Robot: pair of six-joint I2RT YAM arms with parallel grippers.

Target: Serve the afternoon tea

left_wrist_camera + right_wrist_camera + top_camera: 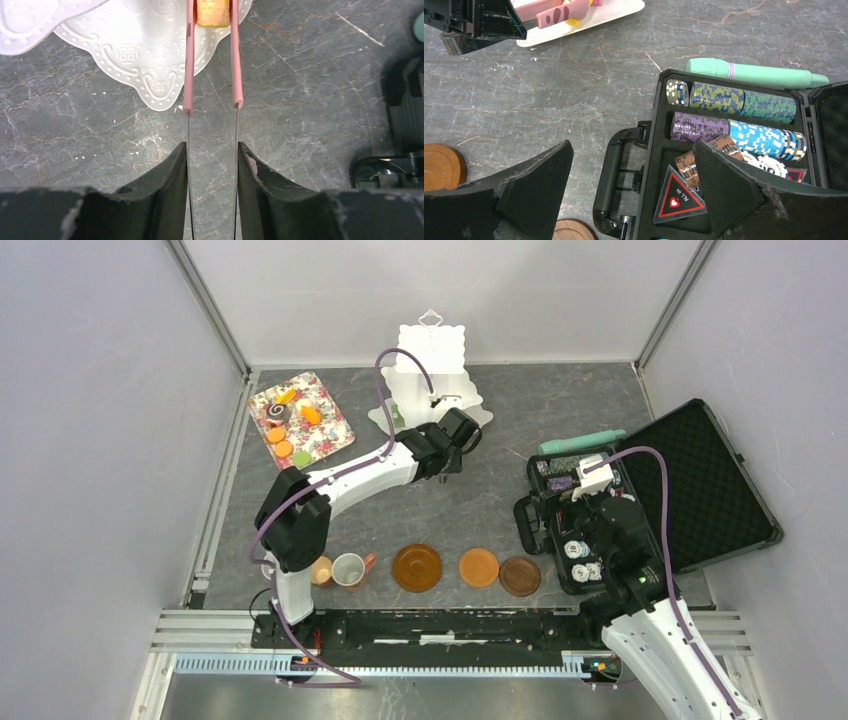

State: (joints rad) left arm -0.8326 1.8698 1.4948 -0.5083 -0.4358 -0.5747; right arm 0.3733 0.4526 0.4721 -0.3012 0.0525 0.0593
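Observation:
My left gripper (pixel 455 430) (pixel 212 147) is shut on a pair of thin metal tongs (pixel 235 75) with pink tips. The tips pinch a small yellow-orange toy cake (pixel 212 12) over the bottom plate (pixel 150 60) of the white scalloped stand (pixel 432 360). More toy cakes (pixel 290 415) lie on the floral tray at the back left. Two mugs (pixel 348 568) sit by the left arm's base. Three brown-orange saucers (pixel 417 567) (pixel 479 567) (pixel 519 576) line the near edge. My right gripper (pixel 560 502) (pixel 631 145) hangs open and empty above the case handle.
The floral tray (pixel 325 445) lies at the back left. An open black case of poker chips (pixel 700 490) (pixel 734 130) fills the right side, with a teal pen (pixel 754 72) behind it. Grey walls enclose the table on three sides.

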